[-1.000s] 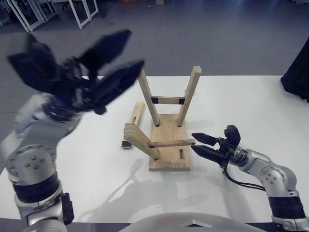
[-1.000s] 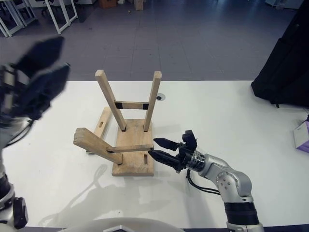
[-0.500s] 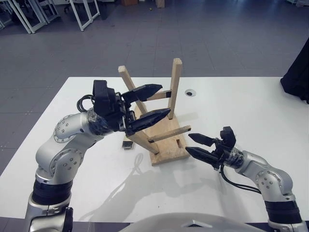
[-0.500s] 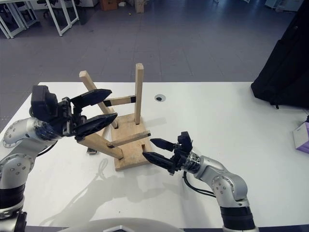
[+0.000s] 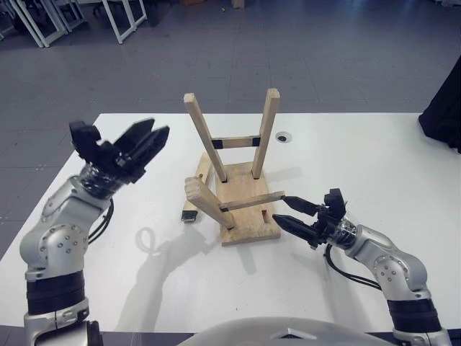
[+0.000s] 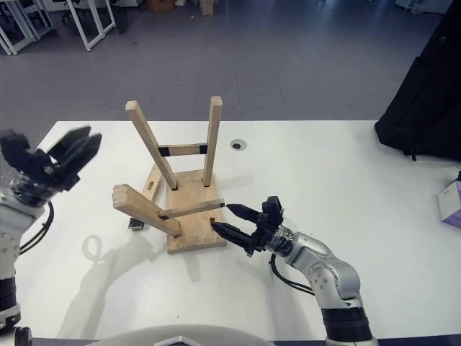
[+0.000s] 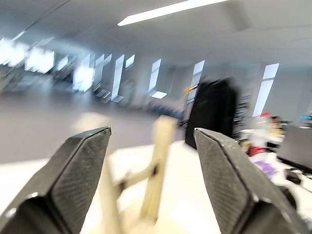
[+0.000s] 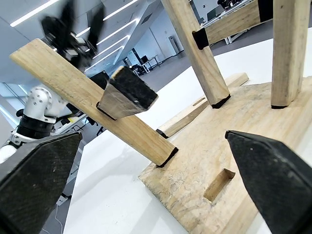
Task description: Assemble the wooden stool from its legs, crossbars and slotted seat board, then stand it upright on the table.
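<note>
Seat board lies flat on the white table at centre frame, two upright legs at its far end and a third leg leaning toward the lower left. Left gripper hangs high at the left, fingers spread on nothing. Right gripper sits just right of the board, fingers spread beside the tip of the crossbar.

Crossbar overhangs open slot in seat board.

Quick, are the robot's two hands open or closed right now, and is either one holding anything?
Left end effector: open, holding nothing.
Right end effector: open, holding nothing.
</note>
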You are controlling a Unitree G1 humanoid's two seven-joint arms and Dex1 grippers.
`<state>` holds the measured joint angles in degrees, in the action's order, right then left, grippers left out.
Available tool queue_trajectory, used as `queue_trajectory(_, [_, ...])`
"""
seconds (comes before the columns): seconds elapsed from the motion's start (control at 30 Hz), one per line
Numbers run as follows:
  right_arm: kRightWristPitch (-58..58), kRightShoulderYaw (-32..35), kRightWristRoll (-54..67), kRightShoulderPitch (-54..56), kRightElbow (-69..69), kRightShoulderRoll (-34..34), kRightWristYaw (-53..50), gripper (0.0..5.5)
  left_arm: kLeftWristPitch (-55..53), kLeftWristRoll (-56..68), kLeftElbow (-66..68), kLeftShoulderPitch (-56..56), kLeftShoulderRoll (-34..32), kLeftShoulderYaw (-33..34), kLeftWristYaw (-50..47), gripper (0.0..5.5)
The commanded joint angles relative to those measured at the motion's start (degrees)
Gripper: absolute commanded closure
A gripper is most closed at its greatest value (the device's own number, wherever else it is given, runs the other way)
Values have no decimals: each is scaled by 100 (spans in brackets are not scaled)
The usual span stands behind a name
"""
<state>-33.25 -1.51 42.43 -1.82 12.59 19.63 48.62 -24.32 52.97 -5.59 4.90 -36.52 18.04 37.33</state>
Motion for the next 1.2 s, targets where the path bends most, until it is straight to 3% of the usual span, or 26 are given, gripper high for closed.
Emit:
queue_trajectory(0.03, [496, -149, -754, 47, -423, -245, -584, 0, -405, -870, 808, -25, 572, -519, -1034, 234])
queue_trajectory(0.23, [354, -269, -945, -93, -446, -296, -852, 0, -1407, -2372, 540, 428, 827, -1795, -2171, 234])
queue_trajectory(0.5, [334, -643, -1249, -138, -503, -538, -1041, 0, -2053, -3540, 1168, 953, 1161, -2425, -2654, 234])
queue_trajectory(0.7, [365, -730, -1402, -198, -398, -515, -1055, 0, -1821, -3906, 1350, 859, 1322, -2140, -2805, 234])
queue_trajectory(0.97, [689, -710, -1693, -68, -606, -485, -1054, 0, -1583, -3795, 1594, 729, 1597, -1674, -2595, 337])
queue_trajectory(1.2, [770, -681, -1680, -86, -705, -565, -1079, 0, -1342, -3907, 1726, 599, 1593, -1389, -2570, 344])
